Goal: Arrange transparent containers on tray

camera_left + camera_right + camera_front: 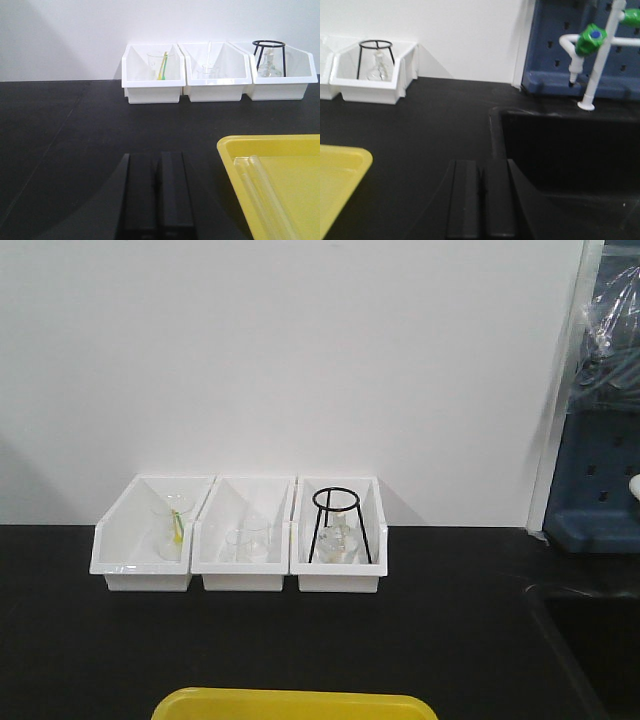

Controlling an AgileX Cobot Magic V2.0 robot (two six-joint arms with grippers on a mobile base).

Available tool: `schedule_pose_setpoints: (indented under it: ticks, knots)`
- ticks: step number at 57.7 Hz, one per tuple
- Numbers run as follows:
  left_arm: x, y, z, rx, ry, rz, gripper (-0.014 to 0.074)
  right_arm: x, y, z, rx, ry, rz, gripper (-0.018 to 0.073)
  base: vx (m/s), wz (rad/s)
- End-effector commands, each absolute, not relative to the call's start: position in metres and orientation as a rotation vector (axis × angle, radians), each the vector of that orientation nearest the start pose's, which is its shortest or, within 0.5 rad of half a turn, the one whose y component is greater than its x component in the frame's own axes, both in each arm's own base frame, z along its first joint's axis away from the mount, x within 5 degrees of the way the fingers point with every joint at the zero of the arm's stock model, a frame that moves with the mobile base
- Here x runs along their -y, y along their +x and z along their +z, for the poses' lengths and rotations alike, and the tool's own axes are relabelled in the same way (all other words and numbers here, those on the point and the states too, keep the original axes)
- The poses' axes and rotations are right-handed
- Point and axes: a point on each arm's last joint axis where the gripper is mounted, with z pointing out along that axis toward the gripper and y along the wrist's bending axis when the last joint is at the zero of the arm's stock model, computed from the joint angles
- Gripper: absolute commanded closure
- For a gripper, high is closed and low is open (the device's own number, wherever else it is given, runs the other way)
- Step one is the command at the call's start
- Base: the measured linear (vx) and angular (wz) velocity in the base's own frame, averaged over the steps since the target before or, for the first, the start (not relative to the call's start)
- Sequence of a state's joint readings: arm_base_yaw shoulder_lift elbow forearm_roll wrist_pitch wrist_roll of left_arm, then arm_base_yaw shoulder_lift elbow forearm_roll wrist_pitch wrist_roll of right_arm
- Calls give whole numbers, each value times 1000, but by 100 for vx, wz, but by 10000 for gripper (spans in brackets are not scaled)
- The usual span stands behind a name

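The yellow tray [300, 150] lies at the near edge of the black bench, its far rim [293, 700] just showing in the front view and one corner [342, 165] in the right wrist view. Two clear test tubes [265, 192] lie side by side on it near its left rim. My left gripper [156, 159] is shut and empty, low over the bench just left of the tray. My right gripper [481, 165] is shut and empty too, to the right of the tray and beside the sink.
Three white bins [240, 535] stand against the back wall, holding a beaker with a green rod [161, 65], a beaker [207, 70] and a flask under a black wire tripod [268, 57]. A black sink [570, 145] with a green-capped tap [590, 42] lies right.
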State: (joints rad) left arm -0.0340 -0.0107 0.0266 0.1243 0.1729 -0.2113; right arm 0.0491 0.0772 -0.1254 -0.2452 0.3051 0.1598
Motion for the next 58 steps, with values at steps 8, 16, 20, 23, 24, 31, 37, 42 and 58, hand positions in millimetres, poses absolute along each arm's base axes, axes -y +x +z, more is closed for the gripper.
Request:
schedule_pose_setpoints:
  ticks: [8, 16, 20, 23, 24, 31, 37, 42, 58]
  knots:
    - [1, 57, 186, -1606, -57, -89, 603, 1, 57, 186, -1667, -76, -68, 572, 0, 0]
    - [1, 57, 185, -1607, -57, -89, 603, 2, 56, 181, -1719, -31, -31, 571, 0, 0]
    - [1, 57, 185, -1607, -57, -89, 603, 2, 56, 181, -1722, -30, -30, 571, 0, 0]
    - [1, 57, 185, -1607, -57, -89, 603, 2, 56, 181, -1722, -30, -31, 571, 0, 0]
    - [1, 57, 185, -1607, -57, -89, 603, 2, 56, 181, -1722, -30, -31, 571, 0, 0]
    - [1, 57, 185, -1607, -57, -89, 603, 2, 56, 181, -1721, -33, -34, 571, 0, 0]
    - [1, 57, 185, -1607, -57, -89, 603, 2, 56, 181, -1721, -34, -36, 571, 0, 0]
    - [1, 57, 185, -1607, -57, -89, 603, 2, 56, 181, -1721, -34, -36, 571, 0, 0]
    - [1, 57, 185, -1607, -57, -89, 603, 2, 56, 181, -1721, -35, -37, 571, 0, 0]
